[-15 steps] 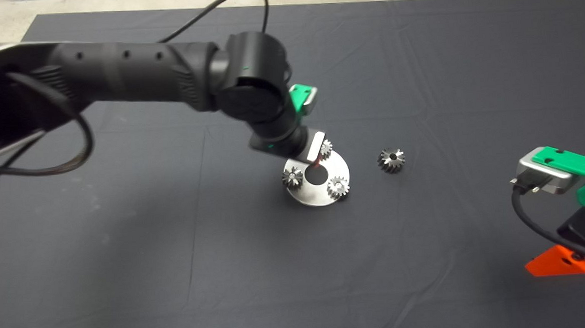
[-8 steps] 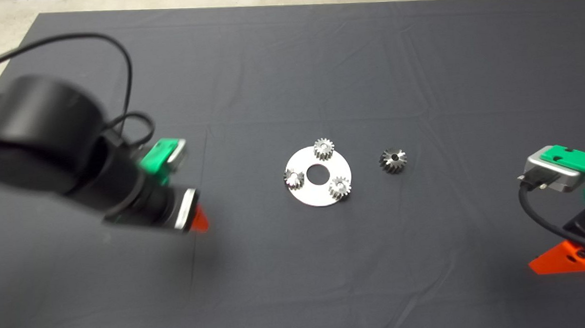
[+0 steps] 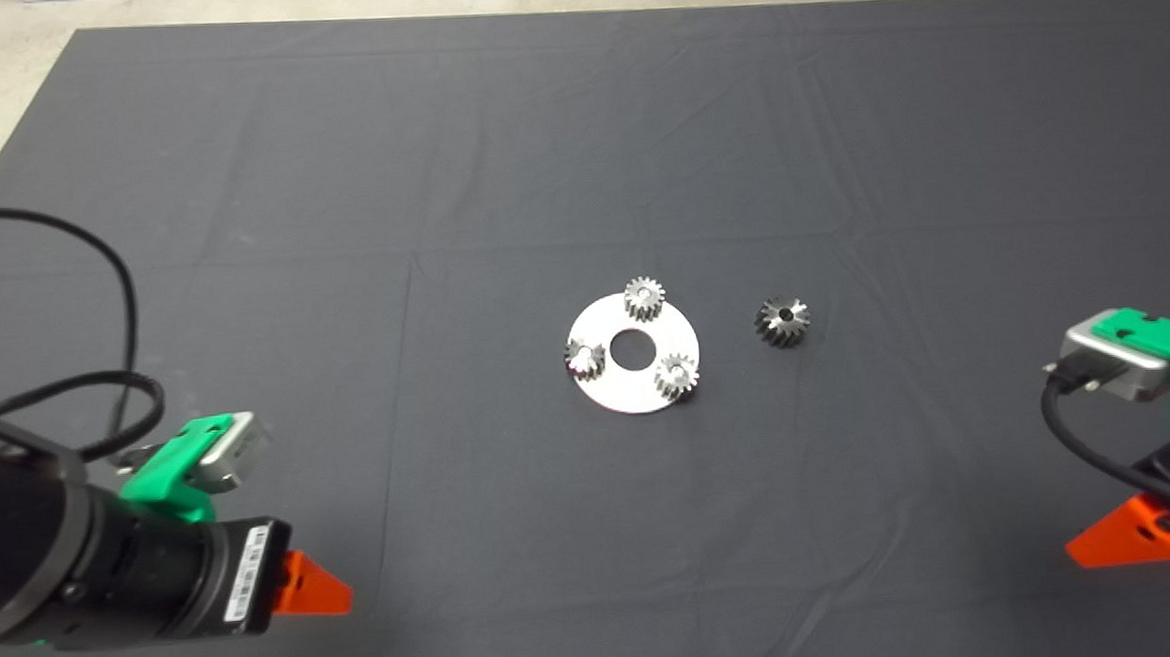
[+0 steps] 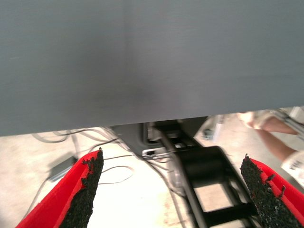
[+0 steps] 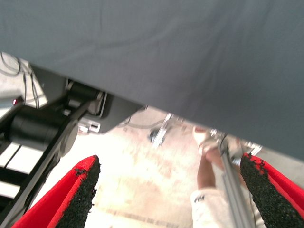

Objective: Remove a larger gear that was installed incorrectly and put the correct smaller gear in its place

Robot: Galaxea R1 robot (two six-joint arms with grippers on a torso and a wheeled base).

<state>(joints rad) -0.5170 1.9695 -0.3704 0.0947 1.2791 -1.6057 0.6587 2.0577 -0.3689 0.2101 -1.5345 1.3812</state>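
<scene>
Left claw (image 3: 313,588) withdrawn to lower left, larger gear (image 3: 783,320) well apart

The larger gear (image 3: 783,321), dark grey steel with a flared toothed body and a small dark centre hole, lies alone on the mat, just right of a round plate (image 3: 616,392). The smaller gear (image 3: 645,299), bright silver with blunt teeth, sits upright on the plate's far edge.
</scene>
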